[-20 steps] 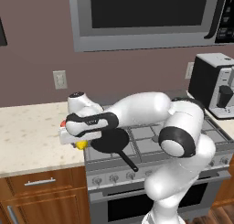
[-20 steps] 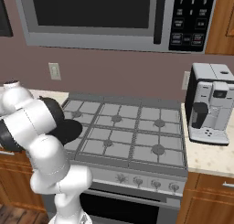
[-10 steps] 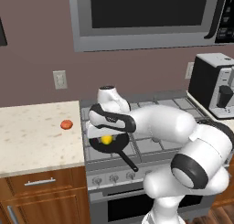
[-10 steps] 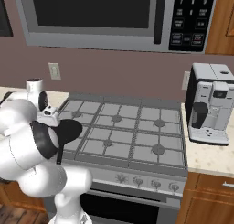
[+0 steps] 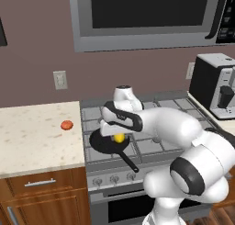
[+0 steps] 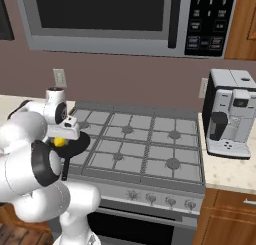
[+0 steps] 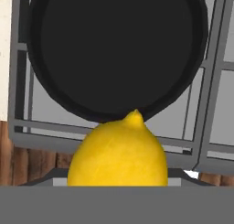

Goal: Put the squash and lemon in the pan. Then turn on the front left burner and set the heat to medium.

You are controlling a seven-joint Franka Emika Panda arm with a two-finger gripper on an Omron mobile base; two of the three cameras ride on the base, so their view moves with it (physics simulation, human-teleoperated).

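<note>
Your gripper (image 5: 118, 136) hangs over the round flat black skillet with a long straight black handle (image 5: 109, 145), and it is closed around the small bright yellow lemon (image 5: 119, 137). From the left base view you see the fruit just under the white hand, above the pan's dark floor. From the right base view the lemon (image 6: 60, 142) peeks out below the hand, with the skillet (image 6: 76, 145) partly hidden behind your arm. In the hand view the lemon (image 7: 117, 153) sits low and close to the camera, its pointed tip up, and the pan (image 7: 116, 49) lies beyond it on the grey metal grates; you cannot tell from this view whether the fruit touches the pan.

The skillet rests on the front left burner (image 5: 106, 131) of the stove, its handle pointing toward the stove's front edge and knobs.

The small rounded orange-red squash (image 5: 67, 125) lies alone on the pale speckled stone table (image 5: 32, 137) to the left of the stove, well apart from the pan and your gripper.

A silver and black coffee machine (image 6: 230, 114) stands on the table to the right of the stove, and a microwave (image 6: 125, 19) hangs above.
</note>
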